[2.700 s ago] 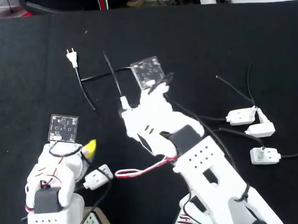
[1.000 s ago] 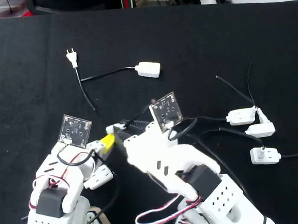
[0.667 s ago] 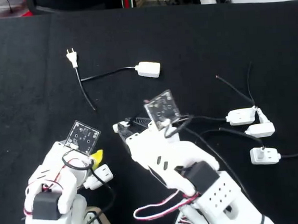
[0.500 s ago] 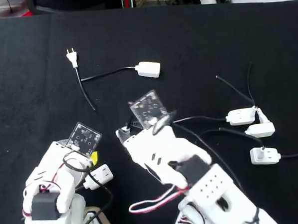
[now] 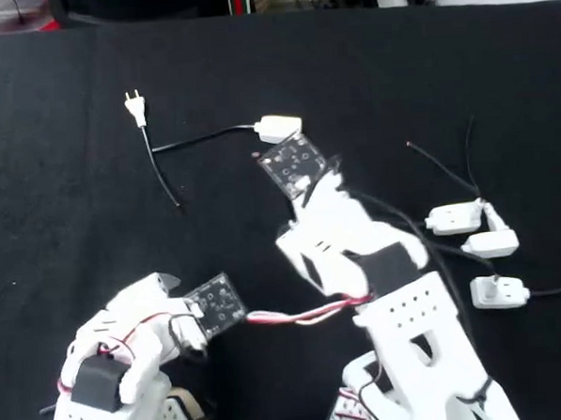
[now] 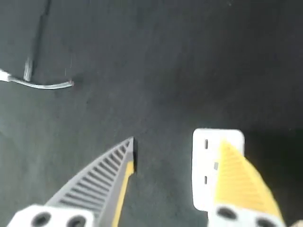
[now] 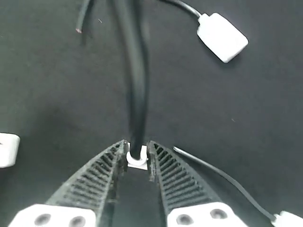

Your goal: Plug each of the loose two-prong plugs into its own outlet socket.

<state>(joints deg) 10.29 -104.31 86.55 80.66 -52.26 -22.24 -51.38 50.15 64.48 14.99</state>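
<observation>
Gripping small white plug (image 7: pixel 138 161) on black cable (image 7: pixel 135 71), right gripper (image 7: pixel 137 146) clenched; left gripper (image 6: pixel 177 146) spread wide over white rectangular outlet socket (image 6: pixel 204 163).

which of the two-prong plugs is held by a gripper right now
The plug on the thick black cable, pinched in the right gripper. The other plug lies untouched at the far left, prongs bare.

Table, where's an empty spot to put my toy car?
The far strip of table beyond the loose plug and the lone socket is bare, and so is the left side. It's crowded by the three sockets on the right and near both arms.
</observation>
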